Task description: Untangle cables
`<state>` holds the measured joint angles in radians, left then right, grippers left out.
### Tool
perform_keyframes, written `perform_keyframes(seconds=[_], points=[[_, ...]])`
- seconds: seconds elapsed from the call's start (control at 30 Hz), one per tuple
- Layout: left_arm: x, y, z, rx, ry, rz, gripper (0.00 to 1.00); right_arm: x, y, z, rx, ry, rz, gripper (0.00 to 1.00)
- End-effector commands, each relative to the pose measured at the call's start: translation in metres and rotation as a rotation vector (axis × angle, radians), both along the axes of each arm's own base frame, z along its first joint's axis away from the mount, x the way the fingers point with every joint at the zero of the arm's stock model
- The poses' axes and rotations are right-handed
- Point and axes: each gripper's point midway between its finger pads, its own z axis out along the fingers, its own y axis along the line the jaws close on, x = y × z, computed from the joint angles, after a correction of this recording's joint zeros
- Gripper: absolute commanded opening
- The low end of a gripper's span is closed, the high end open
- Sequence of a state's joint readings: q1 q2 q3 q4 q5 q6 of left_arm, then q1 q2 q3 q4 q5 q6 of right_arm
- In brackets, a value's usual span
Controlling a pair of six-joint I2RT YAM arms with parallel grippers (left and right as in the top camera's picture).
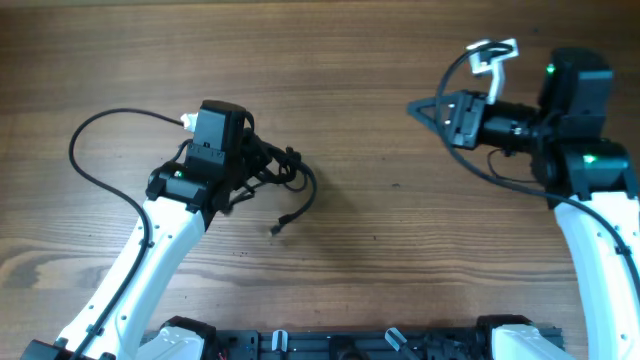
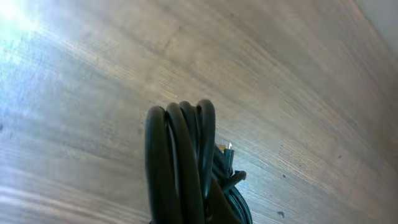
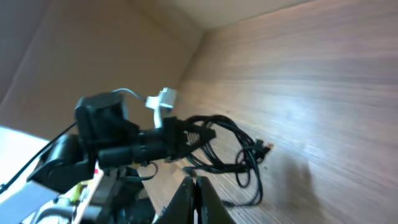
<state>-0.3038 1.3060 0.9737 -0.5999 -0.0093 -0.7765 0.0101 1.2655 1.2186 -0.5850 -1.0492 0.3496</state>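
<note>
Black cable bundle (image 1: 285, 165): knotted loops, at 9 o'clock from table (image 1: 400, 250) centre in overhead view. One strand curves out of bundle down to its 6 o'clock and ends in small plug (image 1: 275, 231) hanging above wood. At bundle's 9 o'clock edge, left gripper (image 1: 255, 158), fingers clamped on loops. Left wrist view shows several parallel black strands close to lens, fingers unseen there. At table's 2 o'clock, well apart from bundle, right gripper (image 1: 413, 106), fingers pressed together, holding nothing.
</note>
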Motion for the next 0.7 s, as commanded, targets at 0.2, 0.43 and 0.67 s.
perform_keyframes(seconds=[0.2, 0.43, 0.67], points=[[0.000, -0.113, 0.099, -0.098, -0.633, -0.964, 0.04, -0.006, 0.025, -0.036, -0.250, 0.000, -0.034, 0.50], [-0.014, -0.131, 0.110, -0.032, -0.788, -1.162, 0.04, -0.012, 0.023, -0.064, -0.430, -0.040, 0.007, 0.55], [-0.016, -0.136, 0.114, -0.320, -0.562, -0.931, 0.04, -0.011, 0.019, -0.104, -0.519, 0.101, 0.006, 0.49]])
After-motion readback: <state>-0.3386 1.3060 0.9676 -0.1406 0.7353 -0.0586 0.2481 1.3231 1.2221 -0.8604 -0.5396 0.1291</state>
